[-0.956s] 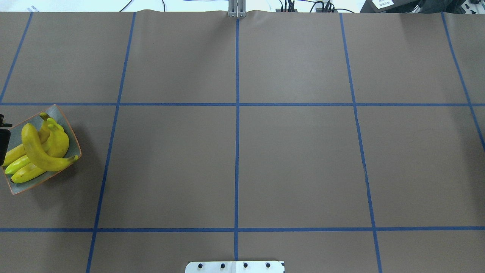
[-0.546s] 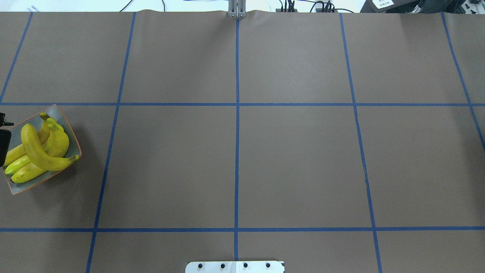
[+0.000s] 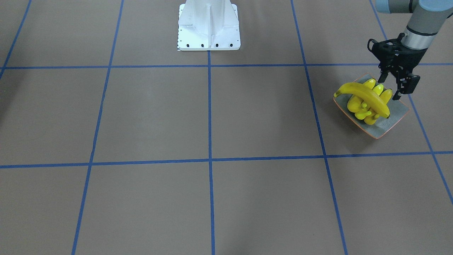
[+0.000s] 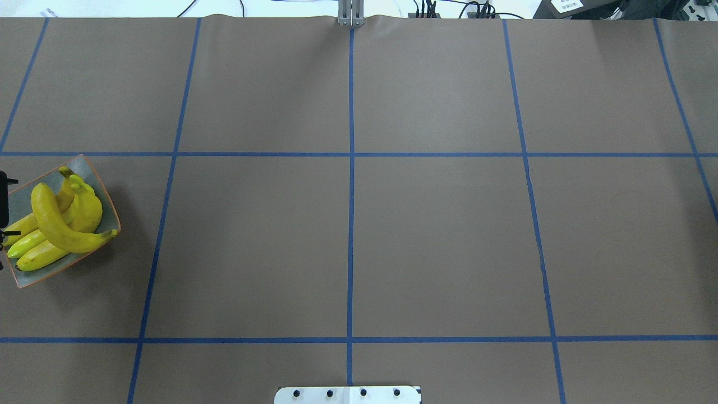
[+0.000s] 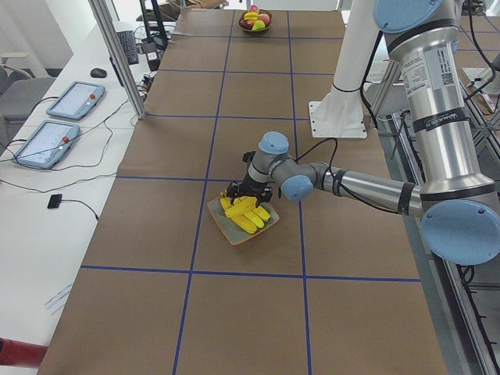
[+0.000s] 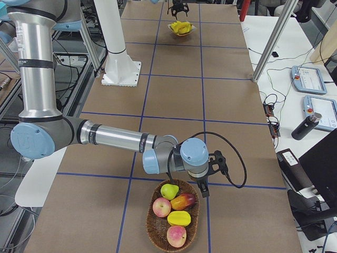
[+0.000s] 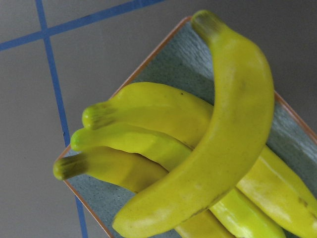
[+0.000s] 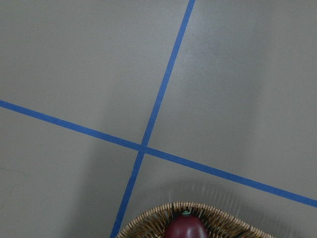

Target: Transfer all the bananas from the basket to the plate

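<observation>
My left pincer point(image 3: 389, 86) has edged back, spread, empty; glossy yellow bananas point(image 3: 368, 99) sit on the orange-rimmed grey-green plate point(image 3: 389, 124); looks finished. Right pincer point(image 6: 208, 176): empty; can't tell if it's open, or if it's still above the basket.

Overhead and front views face each other, sharing the plate point(image 4: 90, 167); wrist cameras look down, close.

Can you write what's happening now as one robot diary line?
bananas: piled on plate | left gripper: open, above plate | basket: other fruit, no bananas seen
</observation>
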`<action>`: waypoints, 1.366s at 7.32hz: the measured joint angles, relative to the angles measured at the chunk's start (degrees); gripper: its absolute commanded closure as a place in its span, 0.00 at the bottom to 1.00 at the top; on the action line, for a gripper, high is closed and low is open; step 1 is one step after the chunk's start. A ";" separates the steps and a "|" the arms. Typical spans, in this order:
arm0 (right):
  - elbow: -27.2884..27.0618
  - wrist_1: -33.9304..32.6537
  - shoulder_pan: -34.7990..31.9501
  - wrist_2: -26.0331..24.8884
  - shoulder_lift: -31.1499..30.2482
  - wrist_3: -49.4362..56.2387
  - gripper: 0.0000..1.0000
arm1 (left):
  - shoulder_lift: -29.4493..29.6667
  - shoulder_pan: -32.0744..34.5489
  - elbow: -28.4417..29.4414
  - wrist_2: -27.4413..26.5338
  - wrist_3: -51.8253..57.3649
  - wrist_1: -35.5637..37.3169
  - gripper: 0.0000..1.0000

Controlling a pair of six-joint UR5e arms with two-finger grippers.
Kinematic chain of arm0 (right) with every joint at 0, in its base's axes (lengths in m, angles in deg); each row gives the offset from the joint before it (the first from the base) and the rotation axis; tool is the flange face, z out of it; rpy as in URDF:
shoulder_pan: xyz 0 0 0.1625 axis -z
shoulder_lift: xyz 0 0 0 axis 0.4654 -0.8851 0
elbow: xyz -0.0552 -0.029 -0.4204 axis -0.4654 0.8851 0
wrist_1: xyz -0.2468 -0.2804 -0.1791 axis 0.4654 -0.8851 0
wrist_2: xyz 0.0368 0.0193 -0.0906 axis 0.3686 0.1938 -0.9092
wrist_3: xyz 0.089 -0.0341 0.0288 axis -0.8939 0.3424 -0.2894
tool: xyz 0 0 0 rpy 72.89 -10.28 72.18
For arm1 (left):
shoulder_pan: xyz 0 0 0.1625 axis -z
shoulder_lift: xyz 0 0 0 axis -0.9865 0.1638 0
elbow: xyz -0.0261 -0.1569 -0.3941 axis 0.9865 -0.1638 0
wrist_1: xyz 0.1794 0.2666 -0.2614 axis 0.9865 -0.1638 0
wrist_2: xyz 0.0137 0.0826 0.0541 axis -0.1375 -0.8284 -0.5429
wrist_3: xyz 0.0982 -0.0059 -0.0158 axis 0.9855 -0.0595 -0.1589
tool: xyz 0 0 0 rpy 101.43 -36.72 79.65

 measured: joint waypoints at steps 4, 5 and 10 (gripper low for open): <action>0.04 -0.14 -0.01 -0.09 -0.60 -0.02 0.00 | 0.39 11.13 3.34 9.05 -27.76 2.16 0.00; 0.04 -0.30 -0.02 -0.10 -0.65 -0.04 0.00 | 1.74 15.46 3.87 14.20 -30.09 7.53 0.00; -0.08 -0.41 -0.11 -0.48 -1.32 0.01 0.00 | 7.17 30.47 8.42 26.79 -34.56 28.69 0.00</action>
